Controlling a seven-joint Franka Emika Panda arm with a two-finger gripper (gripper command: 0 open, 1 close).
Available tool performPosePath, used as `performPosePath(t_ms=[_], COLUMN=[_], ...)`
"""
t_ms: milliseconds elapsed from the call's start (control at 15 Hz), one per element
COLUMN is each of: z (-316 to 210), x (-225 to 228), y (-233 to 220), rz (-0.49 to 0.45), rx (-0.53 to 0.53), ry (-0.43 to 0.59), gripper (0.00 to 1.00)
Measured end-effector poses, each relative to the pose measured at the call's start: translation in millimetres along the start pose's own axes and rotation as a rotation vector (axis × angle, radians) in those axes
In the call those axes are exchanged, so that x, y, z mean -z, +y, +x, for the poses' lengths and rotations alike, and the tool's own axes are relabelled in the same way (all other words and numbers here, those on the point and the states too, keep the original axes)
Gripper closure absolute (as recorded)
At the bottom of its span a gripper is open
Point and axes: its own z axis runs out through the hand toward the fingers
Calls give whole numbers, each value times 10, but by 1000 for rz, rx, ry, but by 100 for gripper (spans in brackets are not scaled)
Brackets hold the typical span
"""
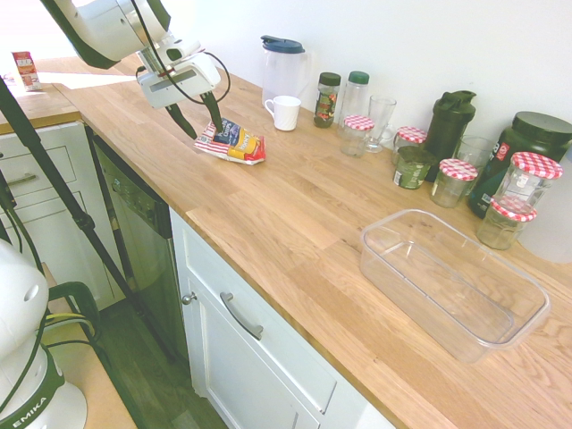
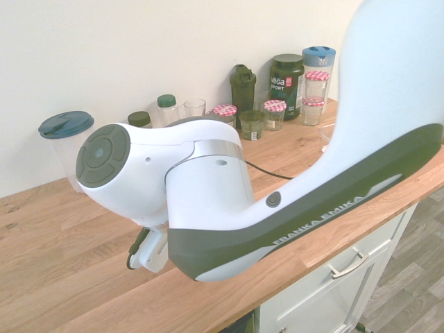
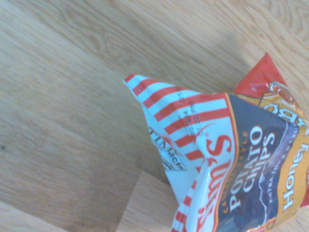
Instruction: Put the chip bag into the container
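First exterior view: shows black-fingered gripper (image 1: 206, 134) spread beside red-and-white-striped foil chip bag (image 1: 237, 145), far left, presumably for grasping; clear rectangular plastic container (image 1: 407, 290) near right, for receiving. Second: hides bag. Wrist: shows bag unclasped.

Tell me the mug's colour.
The mug is white; the first exterior view shows it best.

A clear pitcher with a dark blue lid (image 1: 283, 70) stands on the wooden surface (image 1: 259, 214) close to the wall, with a white mug (image 1: 284, 113) just beside it. Near the mug are a green-lidded spice jar (image 1: 326, 100), a green-capped bottle (image 1: 354, 96) and a clear glass (image 1: 381, 122). Farther along are several jars with red-checked lids (image 1: 454, 182), a dark shaker bottle (image 1: 449, 127) and a large dark green tub (image 1: 523, 156).
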Motion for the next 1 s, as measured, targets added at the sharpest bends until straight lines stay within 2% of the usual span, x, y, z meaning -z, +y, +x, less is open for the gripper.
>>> performPosePath(t_ms=[67, 133, 667, 1000], z=[16, 38, 80, -104], x=[-53, -91, -200, -372], y=[-28, -45, -1, 78], rz=[-6, -10, -44, -75], rx=[2, 2, -3, 5], ry=[1, 3, 33, 52], gripper=[0, 100, 100, 100])
